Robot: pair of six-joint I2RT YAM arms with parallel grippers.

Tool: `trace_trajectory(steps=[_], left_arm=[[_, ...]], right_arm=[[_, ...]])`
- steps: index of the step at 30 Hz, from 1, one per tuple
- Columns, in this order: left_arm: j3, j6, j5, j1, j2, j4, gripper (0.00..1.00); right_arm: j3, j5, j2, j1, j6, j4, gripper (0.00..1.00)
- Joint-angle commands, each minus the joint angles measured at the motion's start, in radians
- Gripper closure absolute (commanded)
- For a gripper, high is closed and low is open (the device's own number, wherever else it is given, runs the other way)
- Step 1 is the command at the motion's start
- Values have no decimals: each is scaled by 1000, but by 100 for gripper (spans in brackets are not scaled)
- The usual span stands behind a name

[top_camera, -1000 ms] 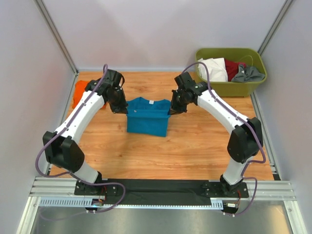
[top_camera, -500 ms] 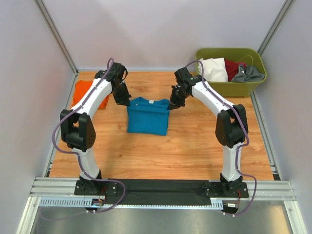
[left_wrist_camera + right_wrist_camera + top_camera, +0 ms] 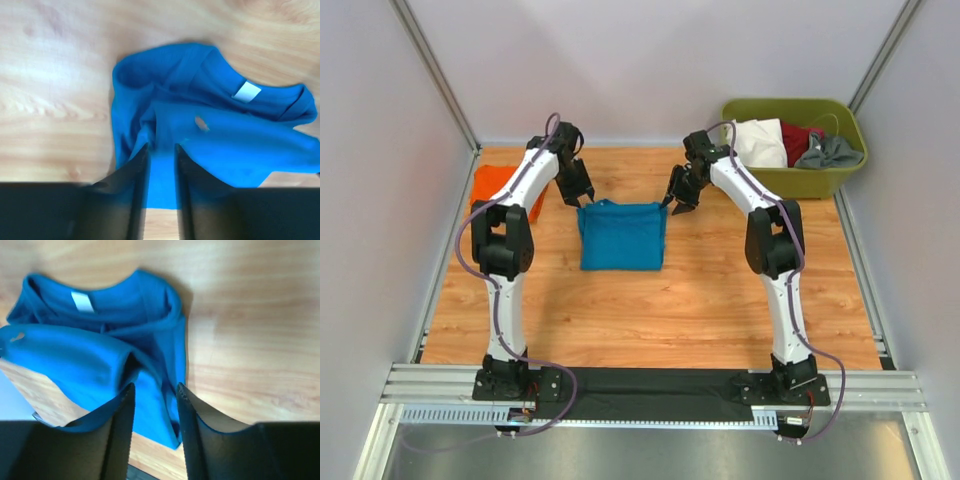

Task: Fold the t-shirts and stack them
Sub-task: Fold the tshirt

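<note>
The t-shirts are two. A plain teal-blue cloth t-shirt [image 3: 622,238] lies folded into a rough rectangle on the wooden tabletop [image 3: 720,300], midway across and toward the far edge. A bright orange cloth one [image 3: 488,185] lies by the far-left corner. The teal one looks light and limp and likely to slump, so I'd pinch all its layers at a folded edge. The left gripper [image 3: 583,197] and right gripper [image 3: 677,205] sit at its two far corners with jaws slightly parted over the cloth and nothing clearly pinched.
</note>
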Motion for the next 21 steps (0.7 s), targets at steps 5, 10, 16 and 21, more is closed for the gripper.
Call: trace_trajectory(steps=[5,10,16,21], left_arm=[[224,112,56,27,-2,50,27],[-15,66,206,27,-189,209,20],[-362,-53,449,-1,-273,623,29],[-420,-101,409,-3,-201,806,95]], right_arm=[[128,-57,-18,-66,-8,63,46],[-89,-157,-202,-41,30,262,36],[-357,-205,-300,28,98,609,56],[-277,-150,-169,33,113,579,98]])
